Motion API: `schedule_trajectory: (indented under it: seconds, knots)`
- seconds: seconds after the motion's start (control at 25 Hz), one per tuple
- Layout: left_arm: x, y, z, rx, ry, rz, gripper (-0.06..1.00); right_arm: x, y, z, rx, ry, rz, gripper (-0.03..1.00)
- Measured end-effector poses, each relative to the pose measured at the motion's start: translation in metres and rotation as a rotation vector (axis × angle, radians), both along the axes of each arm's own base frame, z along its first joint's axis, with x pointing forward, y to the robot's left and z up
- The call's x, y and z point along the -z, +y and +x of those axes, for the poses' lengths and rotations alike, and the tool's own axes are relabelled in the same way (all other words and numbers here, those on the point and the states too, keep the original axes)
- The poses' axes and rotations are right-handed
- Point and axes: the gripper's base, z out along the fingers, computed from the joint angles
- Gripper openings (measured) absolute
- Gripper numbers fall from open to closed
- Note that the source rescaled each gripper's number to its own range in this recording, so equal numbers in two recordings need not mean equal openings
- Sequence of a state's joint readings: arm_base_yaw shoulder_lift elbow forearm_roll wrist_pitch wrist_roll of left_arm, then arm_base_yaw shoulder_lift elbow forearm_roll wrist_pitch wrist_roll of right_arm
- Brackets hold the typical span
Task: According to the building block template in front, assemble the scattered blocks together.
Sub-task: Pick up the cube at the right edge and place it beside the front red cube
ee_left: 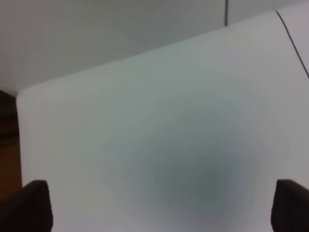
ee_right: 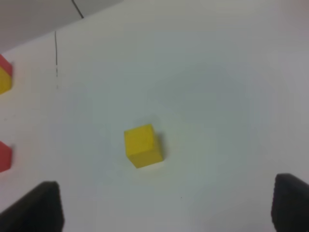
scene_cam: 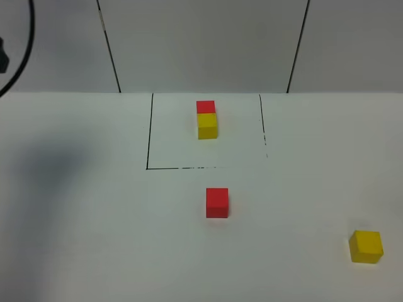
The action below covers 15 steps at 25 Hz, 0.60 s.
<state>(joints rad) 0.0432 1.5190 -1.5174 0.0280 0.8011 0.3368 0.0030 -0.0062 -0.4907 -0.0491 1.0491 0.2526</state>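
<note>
The building block template [scene_cam: 206,118], a red cube joined to a yellow one, sits inside thin black lines at the back middle of the table. In front of the frame lies the loose red block [scene_cam: 217,202]. The loose yellow block [scene_cam: 366,246] rests far right, near the front. Neither gripper shows in the high view. My right gripper [ee_right: 164,210] hovers open above the table with the yellow block [ee_right: 142,145] ahead of its fingers, untouched; the red block [ee_right: 4,157] and the template [ee_right: 4,76] peek in at that view's edge. My left gripper [ee_left: 159,212] is open over bare table.
The drawn black frame [scene_cam: 148,135] marks a rectangle on the white table. Behind stands a grey panelled wall [scene_cam: 201,44] with dark seams. A dark cable [scene_cam: 25,50] curves at the upper left. The left wrist view shows the table's corner edge [ee_left: 19,104]. A soft shadow [scene_cam: 50,170] lies at left.
</note>
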Motion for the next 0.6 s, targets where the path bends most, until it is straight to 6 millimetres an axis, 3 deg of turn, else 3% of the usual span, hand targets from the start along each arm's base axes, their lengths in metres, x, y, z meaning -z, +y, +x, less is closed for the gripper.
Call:
schedule_trajectory:
  seconds: [0.16, 0.4, 0.6]
  knots:
    - [-0.017, -0.001, -0.036, -0.076, 0.034, -0.081, 0.89, 0.0, 0.0, 0.0, 0.0, 0.0, 0.0, 0.73]
    - [-0.011, 0.001, -0.078, -0.216, 0.157, -0.151, 0.87, 0.0, 0.0, 0.0, 0.0, 0.0, 0.0, 0.73]
    - [-0.004, 0.009, -0.128, -0.347, 0.123, -0.123, 0.87, 0.0, 0.0, 0.0, 0.0, 0.0, 0.0, 0.73]
